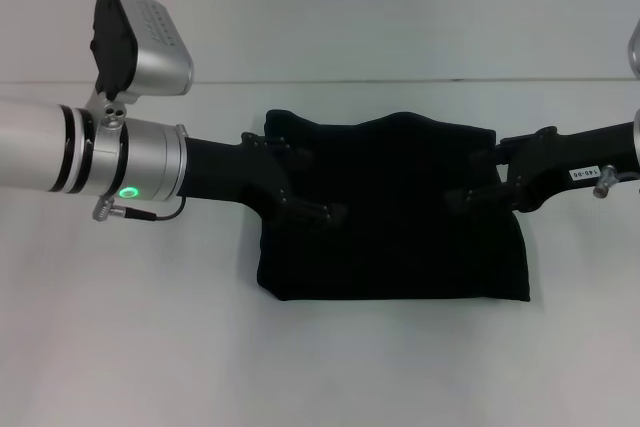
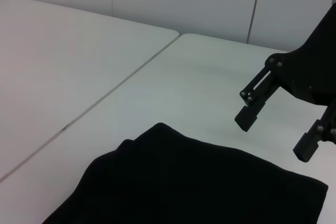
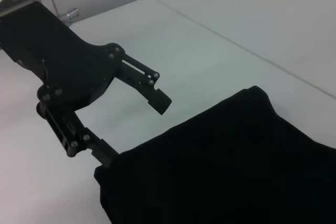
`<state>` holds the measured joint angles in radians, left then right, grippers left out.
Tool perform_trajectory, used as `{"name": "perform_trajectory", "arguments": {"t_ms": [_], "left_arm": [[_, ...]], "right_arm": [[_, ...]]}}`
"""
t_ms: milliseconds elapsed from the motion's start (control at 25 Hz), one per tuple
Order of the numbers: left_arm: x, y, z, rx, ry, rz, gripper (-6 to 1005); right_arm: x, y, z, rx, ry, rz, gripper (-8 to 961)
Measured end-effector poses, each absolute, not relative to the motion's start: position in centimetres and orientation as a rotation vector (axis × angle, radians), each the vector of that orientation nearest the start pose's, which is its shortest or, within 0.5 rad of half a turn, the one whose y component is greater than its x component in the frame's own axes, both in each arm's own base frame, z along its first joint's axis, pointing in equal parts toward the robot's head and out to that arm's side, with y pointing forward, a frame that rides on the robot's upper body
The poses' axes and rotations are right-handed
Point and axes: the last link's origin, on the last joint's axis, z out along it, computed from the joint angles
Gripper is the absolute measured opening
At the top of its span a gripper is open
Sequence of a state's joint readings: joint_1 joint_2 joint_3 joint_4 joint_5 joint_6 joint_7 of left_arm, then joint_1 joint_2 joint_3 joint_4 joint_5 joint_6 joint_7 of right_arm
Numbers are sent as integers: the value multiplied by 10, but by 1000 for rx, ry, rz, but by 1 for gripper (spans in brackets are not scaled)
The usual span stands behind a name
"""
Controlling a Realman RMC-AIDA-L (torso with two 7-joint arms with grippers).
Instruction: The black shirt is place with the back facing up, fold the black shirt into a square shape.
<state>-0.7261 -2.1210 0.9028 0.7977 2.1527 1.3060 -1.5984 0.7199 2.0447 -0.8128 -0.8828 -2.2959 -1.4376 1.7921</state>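
Note:
The black shirt (image 1: 395,232) lies folded into a rough rectangle in the middle of the white table, with no lettering showing. My left gripper (image 1: 315,182) reaches in from the left over the shirt's left part. The right wrist view shows this left gripper (image 3: 135,129) open, one finger at the edge of the shirt (image 3: 226,166). My right gripper (image 1: 475,177) hangs over the shirt's right part. In the left wrist view that right gripper (image 2: 273,137) is open, just above the far edge of the shirt (image 2: 184,187).
The white table (image 1: 150,347) runs wide on all sides of the shirt, and its back edge (image 1: 320,81) meets a second white tabletop. A seam (image 2: 105,98) divides two tabletops. The left arm's silver wrist and camera housing (image 1: 140,27) stand high at the left.

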Motion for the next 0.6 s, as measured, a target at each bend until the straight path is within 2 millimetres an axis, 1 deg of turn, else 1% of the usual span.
{"name": "perform_trajectory", "arguments": {"t_ms": [600], "left_arm": [[-191,393,-26,-2797,-444,-317,934]], "right_arm": [[214,397,27,-2754,649,183,791]]}}
